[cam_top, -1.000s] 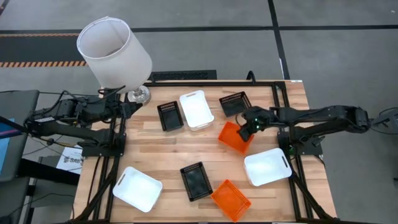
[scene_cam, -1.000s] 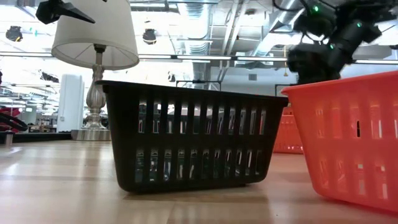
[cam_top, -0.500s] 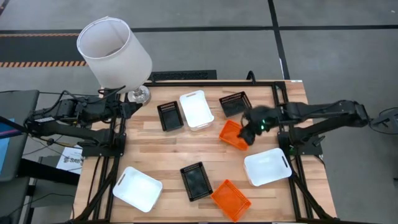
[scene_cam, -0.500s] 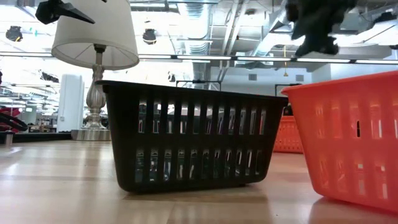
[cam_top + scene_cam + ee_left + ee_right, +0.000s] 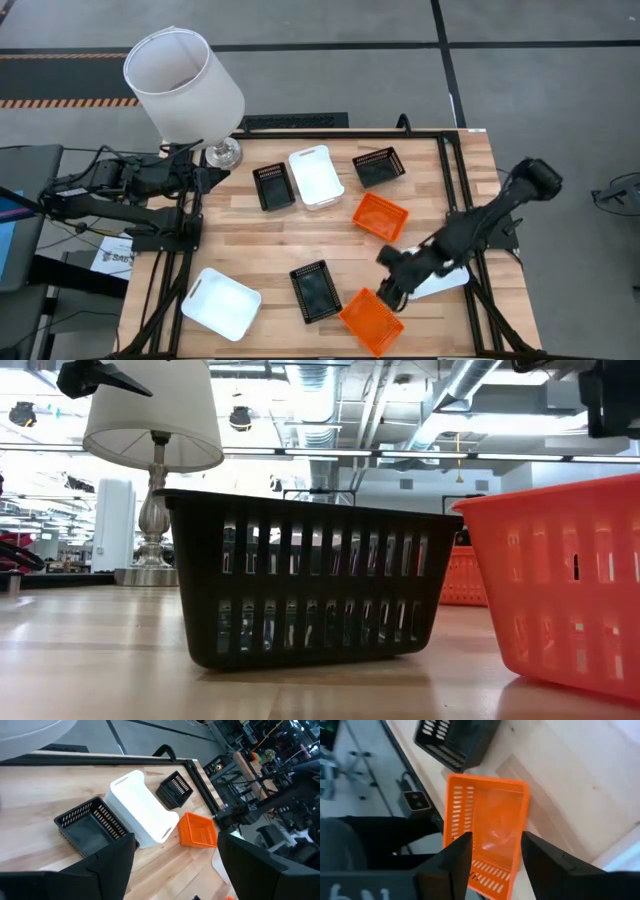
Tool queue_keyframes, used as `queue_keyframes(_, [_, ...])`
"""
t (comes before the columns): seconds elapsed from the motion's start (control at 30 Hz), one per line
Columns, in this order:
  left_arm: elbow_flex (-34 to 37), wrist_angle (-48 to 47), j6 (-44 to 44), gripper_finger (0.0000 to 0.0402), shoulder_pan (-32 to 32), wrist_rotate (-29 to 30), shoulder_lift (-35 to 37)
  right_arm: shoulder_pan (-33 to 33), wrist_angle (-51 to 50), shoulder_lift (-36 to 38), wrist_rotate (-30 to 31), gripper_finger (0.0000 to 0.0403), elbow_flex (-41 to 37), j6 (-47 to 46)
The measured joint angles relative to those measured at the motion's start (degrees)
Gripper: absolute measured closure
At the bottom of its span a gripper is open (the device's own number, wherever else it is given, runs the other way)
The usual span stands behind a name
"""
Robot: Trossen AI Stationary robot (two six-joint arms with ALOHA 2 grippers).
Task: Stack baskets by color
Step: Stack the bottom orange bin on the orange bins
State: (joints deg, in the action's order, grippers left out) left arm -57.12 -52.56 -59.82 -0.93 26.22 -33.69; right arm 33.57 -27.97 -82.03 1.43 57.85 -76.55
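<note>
Two orange baskets show in the high view: one near the front edge (image 5: 371, 322) and one farther back (image 5: 381, 216). Black baskets rest flat on the table at the front (image 5: 315, 291), the far left (image 5: 273, 186) and the far right (image 5: 379, 167). White baskets (image 5: 452, 284) sit at the far middle (image 5: 316, 176), the front left (image 5: 221, 302) and half under my right arm. My right gripper (image 5: 392, 290) (image 5: 496, 836) hangs open over the near orange basket (image 5: 487, 830), one finger to each side of it in the right wrist view. My left gripper (image 5: 218, 178) (image 5: 177, 840) waits open at the far left.
A lamp with a big white shade (image 5: 183, 85) stands at the table's far left corner, beside my left arm. In the low view the front black basket (image 5: 305, 580) and the near orange basket (image 5: 560, 580) fill the foreground. Bare wood lies in the middle of the table (image 5: 250, 245).
My right gripper has swung from above the far orange basket toward the table's near edge, past the white basket on the right, and now hangs over the near orange basket. The far orange basket lies uncovered. My left arm has kept still.
</note>
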Motion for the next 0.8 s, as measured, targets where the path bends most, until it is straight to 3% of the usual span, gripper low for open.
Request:
queue_keyframes(0.27, [0.0, 0.0, 2.2, 0.0130, 0.0, -0.3, 0.0, -0.1, -16.9, -13.3, -1.4, 0.0213, 13.4, 4.0])
queue_keyframes(0.4, [0.0, -0.1, 2.2, 0.0130, 0.0, -0.4, 0.0, -0.1, -20.3, -16.9, -1.5, 0.0213, 17.9, 7.4])
queue_keyframes(0.8, [0.0, -0.5, 4.1, 0.0130, 0.0, -4.8, 0.0, 0.1, -19.4, -26.7, -6.1, 0.0145, 18.5, 4.0])
